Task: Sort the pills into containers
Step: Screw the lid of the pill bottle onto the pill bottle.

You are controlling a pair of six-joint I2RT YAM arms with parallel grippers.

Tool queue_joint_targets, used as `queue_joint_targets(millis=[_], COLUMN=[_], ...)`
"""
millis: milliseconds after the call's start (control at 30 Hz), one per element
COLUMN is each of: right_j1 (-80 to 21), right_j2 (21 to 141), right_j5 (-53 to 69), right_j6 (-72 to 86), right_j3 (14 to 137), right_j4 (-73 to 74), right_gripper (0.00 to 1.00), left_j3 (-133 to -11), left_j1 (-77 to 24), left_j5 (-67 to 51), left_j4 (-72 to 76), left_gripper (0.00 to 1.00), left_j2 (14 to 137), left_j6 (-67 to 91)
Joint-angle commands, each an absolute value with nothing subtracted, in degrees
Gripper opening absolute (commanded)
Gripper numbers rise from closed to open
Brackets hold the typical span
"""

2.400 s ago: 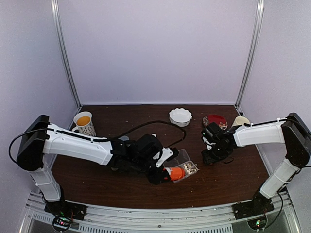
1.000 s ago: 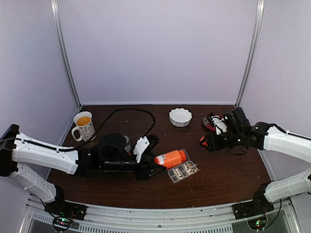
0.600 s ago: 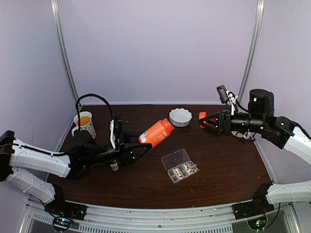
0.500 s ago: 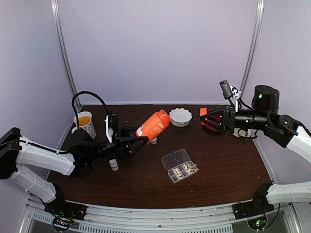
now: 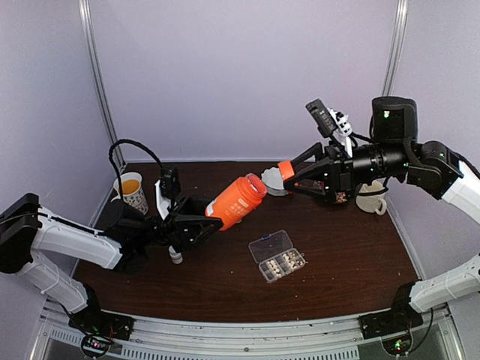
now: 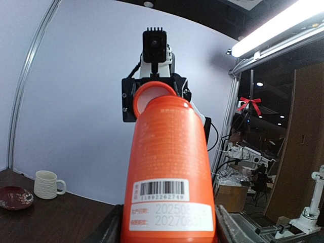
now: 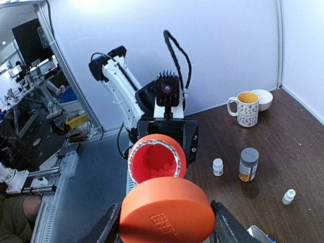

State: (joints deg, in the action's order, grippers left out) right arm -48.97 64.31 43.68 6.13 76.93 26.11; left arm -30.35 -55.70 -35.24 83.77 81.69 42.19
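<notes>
Grips the orange bottle (image 5: pixel 238 200) in the left gripper (image 5: pixel 212 220), long axis and open mouth aimed straight at the orange cap (image 5: pixel 286 170) pinched by the right gripper (image 5: pixel 292 173), near but apart.

White arm shells (image 5: pixel 75 238), black left claw (image 5: pixel 212 219), looped black cable (image 5: pixel 129 142)

Pills (image 5: pixel 282 263) in pill box (image 5: pixel 271 245) too small to count; orange bottle (image 6: pixel 169 167) base cut off.
</notes>
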Motion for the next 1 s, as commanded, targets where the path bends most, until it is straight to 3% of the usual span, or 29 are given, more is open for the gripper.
queue_joint_targets(millis=[0, 233, 533, 800, 967], right_j1=[-53.4, -56.6, -59.4, -65.1, -67.8], right_j2=[67.7, 72.1, 72.5, 71.4, 68.5], right_j5=[38.4, 33.8, 32.2, 28.2, 23.4], right_j6=[0.8, -3.0, -6.4, -23.5, -36.4], right_j3=[81.3, 86.0, 86.3, 83.8, 80.0], right_j4=[35.2, 40.8, 43.2, 46.4, 45.9], right_gripper=[0.0, 0.0, 0.0, 0.0, 0.0], left_j3=[-32.0, -34.1, -35.2, -40.6, -40.4], left_j1=[-55.8, -57.9, -58.3, -59.0, -59.1], left_j5=[-36.5, -34.9, -34.9, -36.3, -37.0], left_j4=[85.1, 74.2, 70.6, 53.1, 57.2], left_gripper=[0.0, 0.0, 0.0, 0.0, 0.0], left_j2=[82.0, 80.2, 79.6, 76.9, 75.4], left_j6=[42.5, 36.9, 36.3, 34.5, 39.4])
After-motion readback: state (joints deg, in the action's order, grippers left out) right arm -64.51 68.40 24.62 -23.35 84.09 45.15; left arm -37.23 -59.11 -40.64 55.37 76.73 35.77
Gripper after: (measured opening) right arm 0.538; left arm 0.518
